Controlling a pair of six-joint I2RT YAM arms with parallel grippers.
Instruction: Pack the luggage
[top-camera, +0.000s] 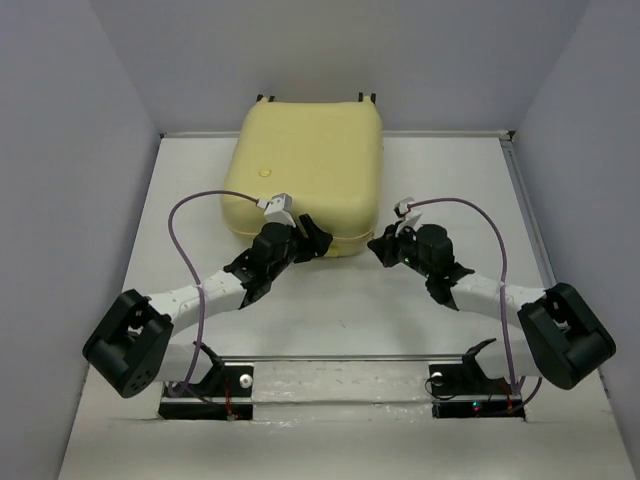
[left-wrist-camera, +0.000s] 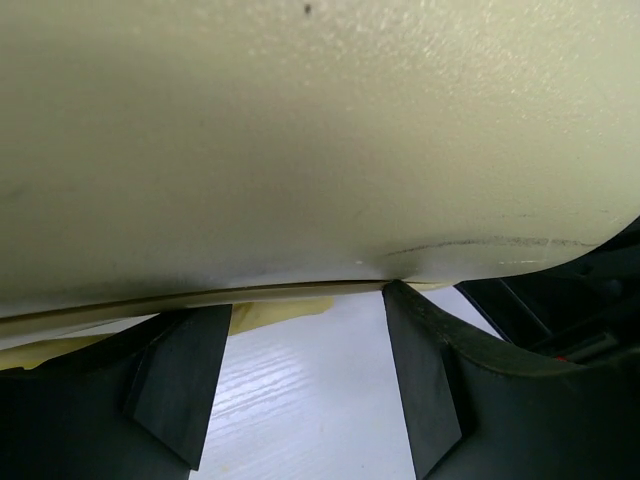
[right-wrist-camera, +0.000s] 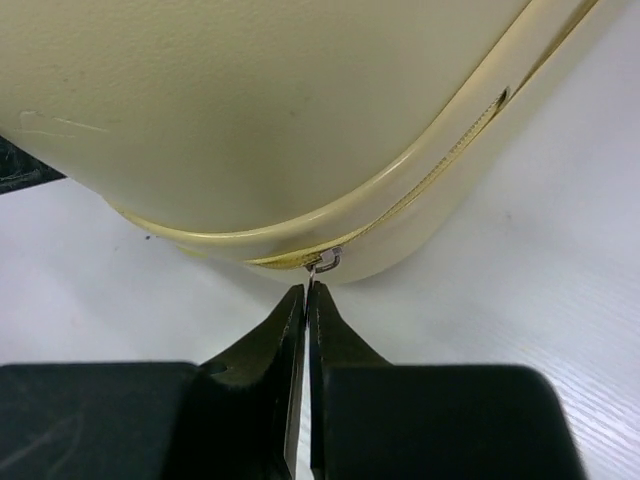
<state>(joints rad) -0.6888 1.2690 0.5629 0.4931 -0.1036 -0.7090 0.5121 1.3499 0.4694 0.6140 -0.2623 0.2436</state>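
Found the luggage (top-camera: 310, 170) closed and flat at the far middle of the table (top-camera: 330, 310), its longer side seemingly running away from the arm bases. Traced the zipper seam (right-wrist-camera: 450, 160) round the near-right corner to the zipper pull (right-wrist-camera: 322, 264). Noted the right gripper (right-wrist-camera: 307, 292) directly in front of that pull, pinched tight on its tab, and far nearer to it than the other arm. Saw the left gripper (left-wrist-camera: 300, 310) spread wide against the middle of the near edge, holding nothing. Judged that any drag must follow the seam's curve.
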